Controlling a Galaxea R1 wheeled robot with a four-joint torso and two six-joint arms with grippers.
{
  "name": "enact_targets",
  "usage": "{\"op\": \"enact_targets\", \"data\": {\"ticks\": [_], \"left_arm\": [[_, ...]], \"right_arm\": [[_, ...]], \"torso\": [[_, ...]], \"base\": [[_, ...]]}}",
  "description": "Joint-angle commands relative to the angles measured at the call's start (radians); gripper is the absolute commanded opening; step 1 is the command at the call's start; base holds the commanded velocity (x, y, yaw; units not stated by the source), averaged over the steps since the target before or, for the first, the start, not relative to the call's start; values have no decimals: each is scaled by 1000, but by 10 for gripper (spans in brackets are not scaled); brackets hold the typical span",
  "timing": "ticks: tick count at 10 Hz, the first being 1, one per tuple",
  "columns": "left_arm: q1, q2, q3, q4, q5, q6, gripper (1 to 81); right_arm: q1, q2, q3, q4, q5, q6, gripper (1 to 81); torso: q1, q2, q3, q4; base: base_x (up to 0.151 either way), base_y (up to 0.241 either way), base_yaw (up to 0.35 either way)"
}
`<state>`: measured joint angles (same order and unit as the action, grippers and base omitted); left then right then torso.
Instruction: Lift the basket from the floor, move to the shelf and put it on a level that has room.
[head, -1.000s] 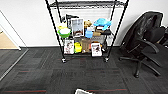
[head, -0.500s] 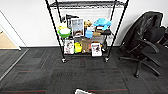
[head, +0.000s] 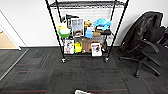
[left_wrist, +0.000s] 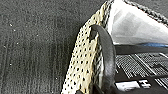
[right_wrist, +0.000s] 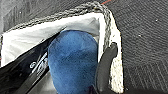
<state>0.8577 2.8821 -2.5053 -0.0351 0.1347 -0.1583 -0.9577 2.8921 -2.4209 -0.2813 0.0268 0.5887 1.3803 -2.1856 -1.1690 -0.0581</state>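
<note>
The basket shows as a pale rim at the near edge of the head view, on the dark carpet floor. In the left wrist view my left gripper is shut on the basket's beige woven side, one dark finger hooked over the rim. My right gripper is shut on the opposite wall, a dark finger pressed against it. A blue cloth item and a dark printed packet lie in the white liner. The black wire shelf stands ahead; its top level looks bare.
The shelf's two lower tiers are crowded with colourful items, boxes and cards. A black office chair stands right of the shelf against the white wall. A tan upright panel stands at the far left behind a metal strip.
</note>
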Motion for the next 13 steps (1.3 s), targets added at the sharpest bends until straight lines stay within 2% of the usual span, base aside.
{"op": "enact_targets", "data": {"ticks": [1,2,4,7,12,13], "left_arm": [[-59,-122,257,-80,53,-16,10],[-59,-142,295,-83,22,-17,10],[-59,-161,341,-91,19,-18,10],[-73,-176,342,-100,0,-23,10],[-153,-274,417,-150,36,-24,10],[-153,-283,433,-155,36,-24,10]], "right_arm": [[137,-67,126,7,-18,94,10],[154,-81,157,7,-18,112,10],[185,-94,197,8,-21,140,10],[193,-95,206,11,-27,141,10],[185,-78,237,-7,-27,140,10],[185,-78,240,-12,-27,140,10]], "torso": [[-64,100,0,0],[-66,103,0,0],[-96,151,0,0],[-160,253,0,0],[-268,424,-1,0],[-290,458,89,0]], "base": [[0,0,0],[0,0,0],[0,0,0],[0,0,0],[0,0,0],[0,0,0]]}}
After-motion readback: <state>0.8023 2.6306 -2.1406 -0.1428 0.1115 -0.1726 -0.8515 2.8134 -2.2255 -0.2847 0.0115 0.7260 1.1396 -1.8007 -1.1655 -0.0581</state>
